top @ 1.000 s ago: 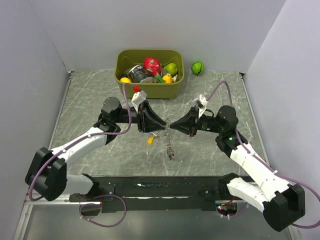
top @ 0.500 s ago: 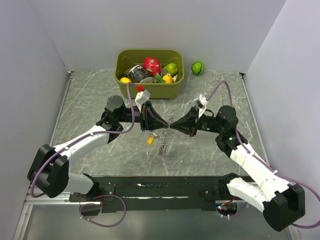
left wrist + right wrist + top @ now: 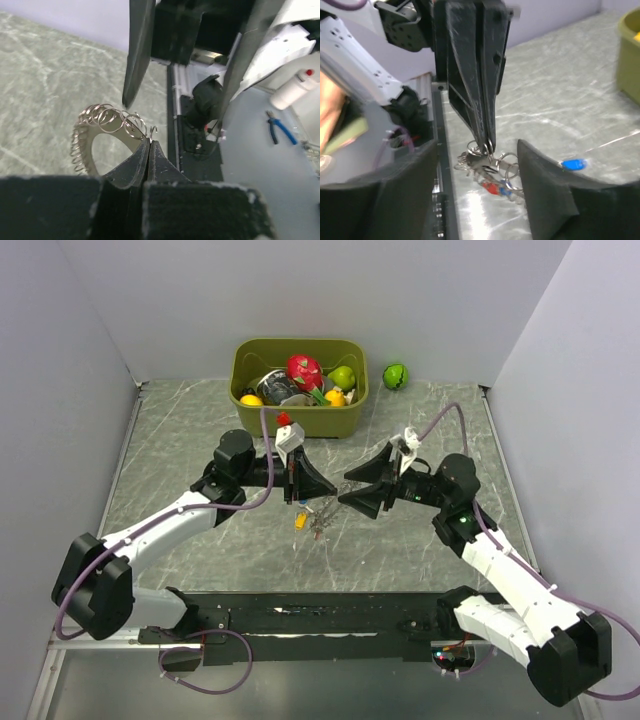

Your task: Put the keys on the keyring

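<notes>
The keyring (image 3: 85,135), a thin metal ring strung with small loops, hangs from my left gripper (image 3: 149,142), whose jaws are shut on its rim. In the right wrist view the keyring (image 3: 487,165) dangles well above the table with a red key (image 3: 491,187) and a blue one on it. My right gripper (image 3: 476,165) is open, its fingers (image 3: 545,185) standing either side of the bundle without touching it. A loose blue key (image 3: 575,163) lies on the table. From above, the left gripper (image 3: 331,497) and right gripper (image 3: 347,492) meet tip to tip over the keyring (image 3: 318,524), and a yellow key (image 3: 300,521) lies beside it.
An olive bin (image 3: 298,343) with toy fruits stands at the back of the table. A green ball (image 3: 396,375) rests to its right. Grey walls close in both sides. The dark base rail (image 3: 320,615) runs along the near edge.
My right gripper has opened and let go of the keyring. My left gripper has shut on it. The hanging bundle has swung left, toward the yellow key.
</notes>
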`<state>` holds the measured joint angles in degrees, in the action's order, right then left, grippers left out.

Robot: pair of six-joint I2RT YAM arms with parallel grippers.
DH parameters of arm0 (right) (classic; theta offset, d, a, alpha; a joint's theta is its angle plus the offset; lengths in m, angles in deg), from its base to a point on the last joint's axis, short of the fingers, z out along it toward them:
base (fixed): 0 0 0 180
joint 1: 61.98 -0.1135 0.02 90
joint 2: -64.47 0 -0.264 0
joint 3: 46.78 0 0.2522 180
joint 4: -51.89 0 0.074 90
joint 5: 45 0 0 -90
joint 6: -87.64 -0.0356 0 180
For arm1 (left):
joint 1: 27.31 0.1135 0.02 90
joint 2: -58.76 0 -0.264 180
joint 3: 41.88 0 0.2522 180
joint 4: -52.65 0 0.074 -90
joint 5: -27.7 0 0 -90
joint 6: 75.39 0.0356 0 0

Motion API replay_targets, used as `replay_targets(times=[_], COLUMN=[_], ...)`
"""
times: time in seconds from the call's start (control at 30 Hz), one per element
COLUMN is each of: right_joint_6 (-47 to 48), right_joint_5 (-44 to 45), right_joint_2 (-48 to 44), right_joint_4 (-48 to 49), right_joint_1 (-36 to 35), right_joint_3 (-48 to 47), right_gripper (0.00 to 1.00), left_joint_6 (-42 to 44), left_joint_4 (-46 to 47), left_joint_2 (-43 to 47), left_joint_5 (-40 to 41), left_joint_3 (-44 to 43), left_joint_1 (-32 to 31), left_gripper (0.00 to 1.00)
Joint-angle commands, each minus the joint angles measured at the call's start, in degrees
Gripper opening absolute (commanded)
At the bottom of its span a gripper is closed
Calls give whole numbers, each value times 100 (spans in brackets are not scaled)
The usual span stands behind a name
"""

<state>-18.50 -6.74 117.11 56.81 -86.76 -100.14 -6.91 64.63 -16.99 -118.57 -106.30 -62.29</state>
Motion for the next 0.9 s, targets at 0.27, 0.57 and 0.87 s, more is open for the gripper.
replay_targets(times=[0.27, 0.57, 0.87], right_joint_6=[322, 410, 533], right_joint_5=[542, 657, 657], right_joint_2=[-588, -676, -527], right_joint_4=[101, -92, -294], right_joint_1=[25, 87, 122], right_joint_3=[48, 48, -83], right_gripper=[99, 99, 99], left_joint_6=[912, 1519, 2529], left_joint_4=[-719, -579, -1122], left_joint_2=[464, 999, 1351], left_joint_5=[582, 1136, 1390], left_joint_3=[-208, 134, 179], left_joint_1=[-70, -158, -430], left_gripper=[1, 1, 1])
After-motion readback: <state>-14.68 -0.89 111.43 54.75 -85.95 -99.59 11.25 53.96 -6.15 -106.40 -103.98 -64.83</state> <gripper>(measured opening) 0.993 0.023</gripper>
